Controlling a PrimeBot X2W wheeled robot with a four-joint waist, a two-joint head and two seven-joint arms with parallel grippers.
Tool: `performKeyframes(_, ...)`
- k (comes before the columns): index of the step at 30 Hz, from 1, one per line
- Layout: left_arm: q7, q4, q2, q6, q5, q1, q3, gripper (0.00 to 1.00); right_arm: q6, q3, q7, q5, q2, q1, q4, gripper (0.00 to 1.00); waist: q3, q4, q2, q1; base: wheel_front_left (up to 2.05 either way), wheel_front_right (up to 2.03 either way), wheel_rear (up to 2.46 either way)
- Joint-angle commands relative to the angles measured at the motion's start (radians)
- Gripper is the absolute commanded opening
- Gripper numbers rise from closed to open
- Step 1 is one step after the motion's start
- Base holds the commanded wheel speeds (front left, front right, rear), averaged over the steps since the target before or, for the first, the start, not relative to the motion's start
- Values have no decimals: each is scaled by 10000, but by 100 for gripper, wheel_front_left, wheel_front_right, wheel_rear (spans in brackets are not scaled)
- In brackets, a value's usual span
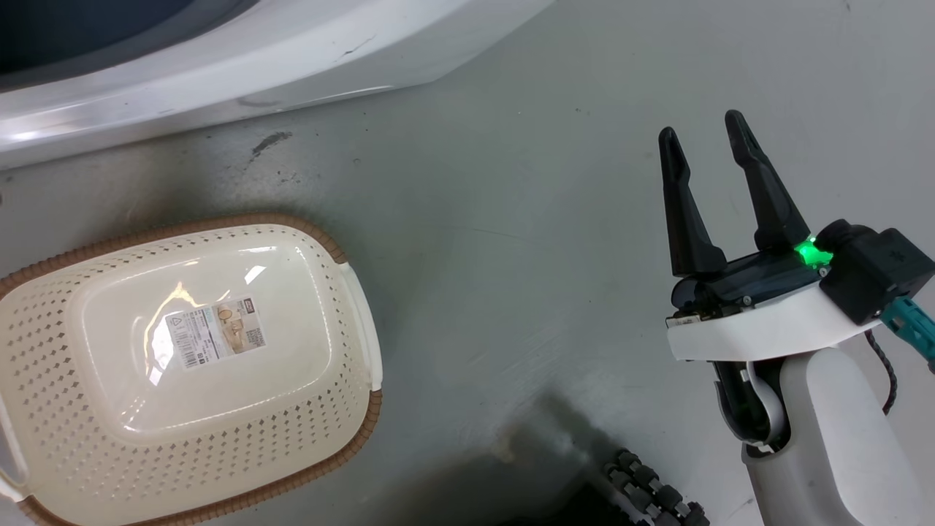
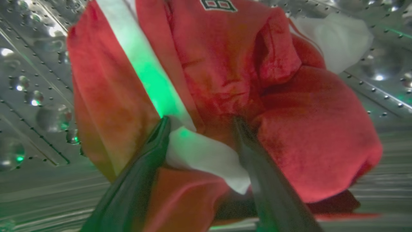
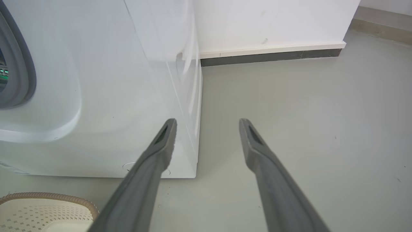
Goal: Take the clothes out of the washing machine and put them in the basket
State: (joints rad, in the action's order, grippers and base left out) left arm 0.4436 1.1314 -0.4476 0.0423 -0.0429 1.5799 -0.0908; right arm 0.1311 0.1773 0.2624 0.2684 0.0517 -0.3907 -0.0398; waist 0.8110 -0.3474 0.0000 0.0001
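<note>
The left claw (image 2: 201, 124) is inside the steel drum (image 2: 29, 80), released. Its fingers are spread and pressed into the red clothes (image 2: 225, 71), with white trim between them. The right claw (image 1: 701, 126) hangs released over the floor (image 1: 511, 292). The basket (image 1: 219, 223) sits at the left, near the washing machine (image 1: 219, 66).

The right gripper (image 1: 701, 126) has two long, tapered black fingers (image 1: 687, 219) and a glowing green light (image 1: 806, 253). Its white forearm (image 1: 840, 438) carries a black block (image 1: 876, 274), teal plug (image 1: 909, 321) and braided cable (image 1: 884, 365).
</note>
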Motion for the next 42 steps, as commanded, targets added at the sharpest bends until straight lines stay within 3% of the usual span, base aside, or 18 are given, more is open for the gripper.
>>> performKeyframes(1, 128, 13, -84, -76, -69, 15, -34, 100, -7, 19, 37, 54, -27, -158, -28, 100, 7, -21, 0, -1, 0, 0, 0)
performKeyframes(2, 220, -16, -99, -108, -48, -10, -53, 96, -7, 21, 37, 67, -25, -155, -42, 100, 0, -33, 0, -1, 0, 0, 0)
performKeyframes(3, 286, -77, -110, -145, -28, -40, -67, 38, -7, 22, 37, 94, -25, -156, -57, 100, -5, -42, 0, -1, 0, 0, 0)
performKeyframes(4, 327, -150, -106, -179, -27, -77, -90, 0, -7, 22, 37, 127, -25, -164, -68, 100, -10, -47, 0, -1, 0, 0, 0)
performKeyframes(12, -67, -989, -129, -483, 13, -491, -185, 0, -7, 51, 37, 253, -25, -206, -141, 100, -182, -80, 0, -1, 0, 0, 0)
performKeyframes(24, -4115, -2214, 238, -993, 689, -2513, 102, 0, -7, -294, 36, -47, -24, 113, -415, 100, -1472, 288, 0, -1, 0, 0, 0)
performKeyframes(35, -6353, -1288, 1255, -734, 1729, -4446, 499, 0, -7, -598, 31, -515, -21, 760, -836, 100, -3497, 957, 0, -1, 0, 0, 0)
performKeyframes(42, -7007, -780, 1857, -438, 2363, -5483, 798, 0, -5, -894, 31, -765, -19, 1423, -1148, 100, -4861, 1468, 0, -1, 0, 0, 0)
